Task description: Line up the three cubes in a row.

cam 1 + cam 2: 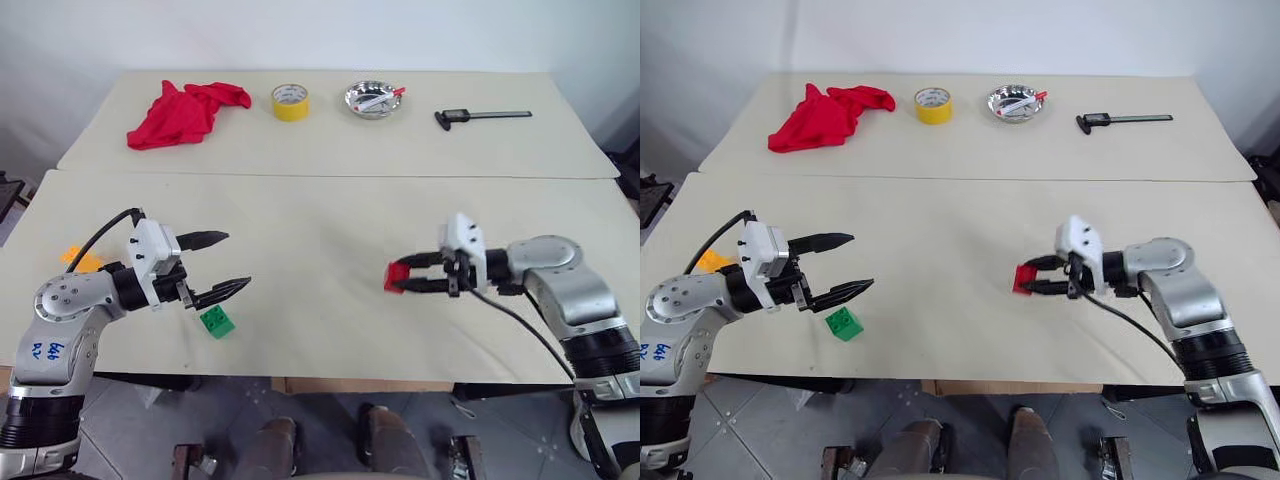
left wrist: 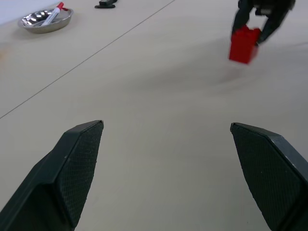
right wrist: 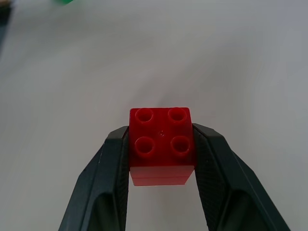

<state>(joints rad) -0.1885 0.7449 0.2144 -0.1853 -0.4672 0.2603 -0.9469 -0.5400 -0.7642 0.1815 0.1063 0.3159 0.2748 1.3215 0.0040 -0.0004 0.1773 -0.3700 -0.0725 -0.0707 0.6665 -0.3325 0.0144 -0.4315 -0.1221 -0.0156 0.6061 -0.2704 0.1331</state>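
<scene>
Red plastic first: the red cube (image 3: 161, 144) sits clamped in my right tool (image 1: 402, 277), one black finger (image 3: 110, 178) pressed on each side, four studs facing the wrist camera. My right tool points in toward the middle of the counter (image 1: 320, 300), and the cube at its tip is right-of-centre on the near sheet, down close to the surface; I cannot tell whether it touches the surface or hangs just above it.

Over on my left, the green cube (image 1: 217, 322) lies on the counter near the front edge, just below and beside the lower finger of my left tool (image 1: 222, 264). That tool is spread wide with nothing between its fingers, which point in toward the centre. The two cubes are well apart, with bare counter between them.

The orange-yellow cube (image 1: 80, 258) is further out to my left, near the counter's left edge, partly hidden behind my left arm.

Across the seam, on the far sheet, a red cloth (image 1: 180, 112) lies crumpled at the left; a yellow tape roll (image 1: 290, 101) stands just beside it, then a shiny metal dish (image 1: 372, 98) holding small items, and a black caliper (image 1: 482, 117) at the right.
</scene>
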